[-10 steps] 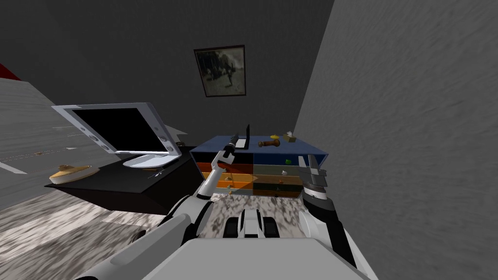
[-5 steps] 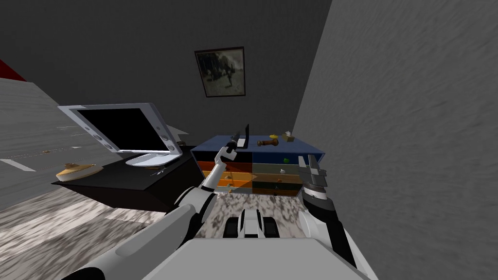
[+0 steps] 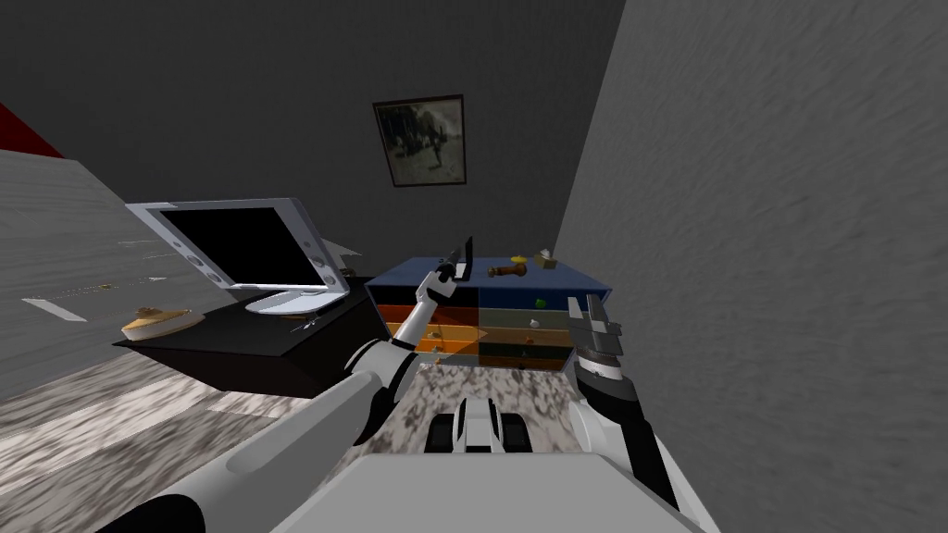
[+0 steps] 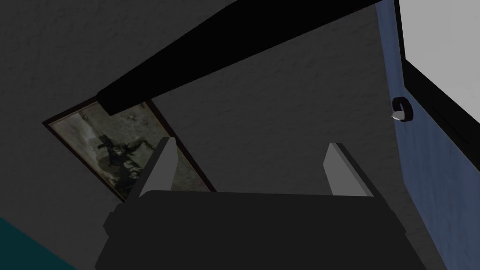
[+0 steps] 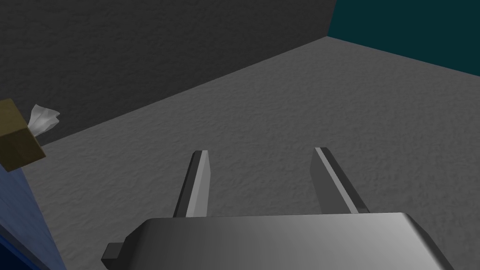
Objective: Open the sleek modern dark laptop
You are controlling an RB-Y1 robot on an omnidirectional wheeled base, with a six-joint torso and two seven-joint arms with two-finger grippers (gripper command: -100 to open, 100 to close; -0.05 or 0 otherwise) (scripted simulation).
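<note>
The dark laptop [image 3: 469, 258] stands on a blue dresser [image 3: 518, 280] with its thin lid upright over a pale base. My left gripper [image 3: 451, 264] is right beside the lid, on its near side, fingers open and holding nothing. In the left wrist view the black lid [image 4: 234, 42] crosses as a slanted band beyond the open left gripper [image 4: 251, 143], and the laptop's white base [image 4: 440, 47] lies on the blue top [image 4: 422, 178]. My right gripper [image 3: 590, 319] hangs open by the dresser's right front corner; in its own wrist view the right gripper [image 5: 261, 151] is open and empty.
A wooden object [image 3: 507, 270], a yellow item [image 3: 518, 258] and a tissue box [image 3: 550, 261] sit right of the laptop. The dresser has coloured drawers [image 3: 444, 335]. A monitor [image 3: 243, 245] and model boat [image 3: 159, 321] stand on a black cabinet [image 3: 250, 356] at left. A grey wall [image 3: 759, 278] is close on the right.
My left arm has stretched forward, bringing its gripper slightly up and closer to the laptop lid. The whole view has slid a little, so I have shifted. The right arm holds still.
</note>
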